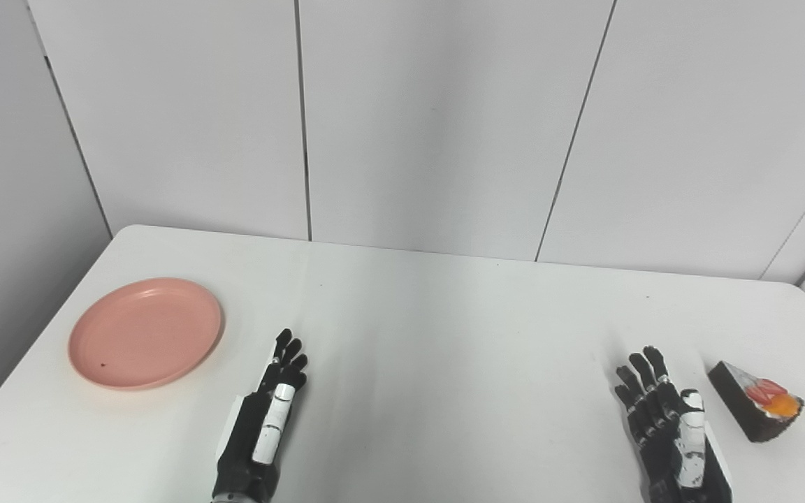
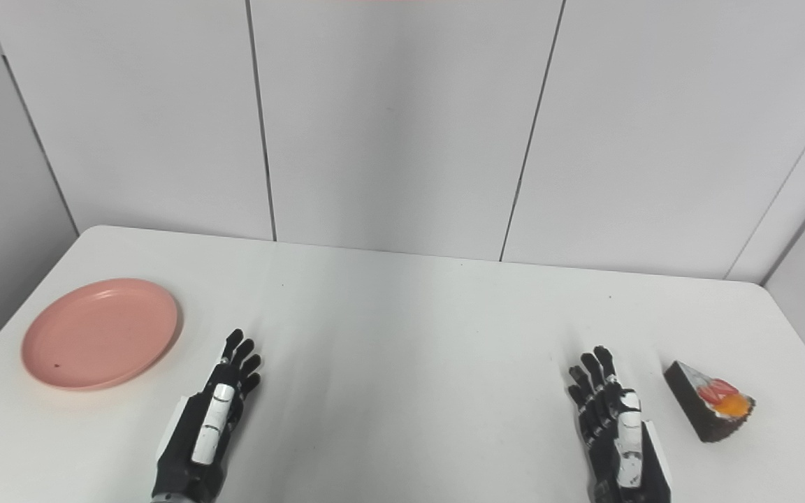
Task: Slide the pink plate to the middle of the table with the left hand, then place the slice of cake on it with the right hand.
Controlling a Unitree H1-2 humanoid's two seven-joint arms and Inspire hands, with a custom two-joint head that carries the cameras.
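Both hands [image 1: 266, 412] empty, cake slice [image 1: 755, 402] tip pointing far-left

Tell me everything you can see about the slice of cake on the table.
The slice of cake is a dark brown wedge with a white top carrying red and orange pieces that look like fruit. It lies on the white table at the near right, its narrow point turned toward the far left. Nothing holds it: the right hand lies just left of it, open, with a gap between. The pink plate lies at the left of the table.

Pink plate [image 1: 145, 332] smooth matt plastic; table [image 1: 444, 328] smooth white, faint sheen.
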